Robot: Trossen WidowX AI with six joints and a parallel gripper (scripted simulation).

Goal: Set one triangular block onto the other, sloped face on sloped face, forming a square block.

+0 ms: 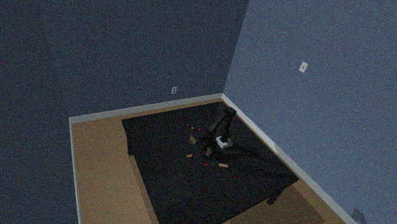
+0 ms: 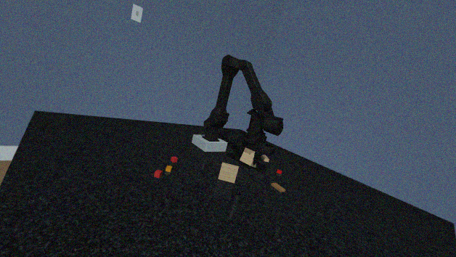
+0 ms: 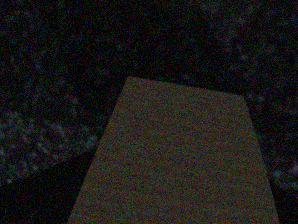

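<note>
While the claw [image 2: 250, 152] grips it, the triangular block [image 2: 248, 157] hangs tilted.

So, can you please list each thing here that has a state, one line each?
Gripper: jaws shut on one triangular block.
Held triangular block: in the jaws, tilted, seems just off the table.
Other triangular block: resting on the table, apart from the gripper.
Small flat wooden piece: lying flat on the table.
Red and yellow cubes: resting on the table, untouched.
</note>
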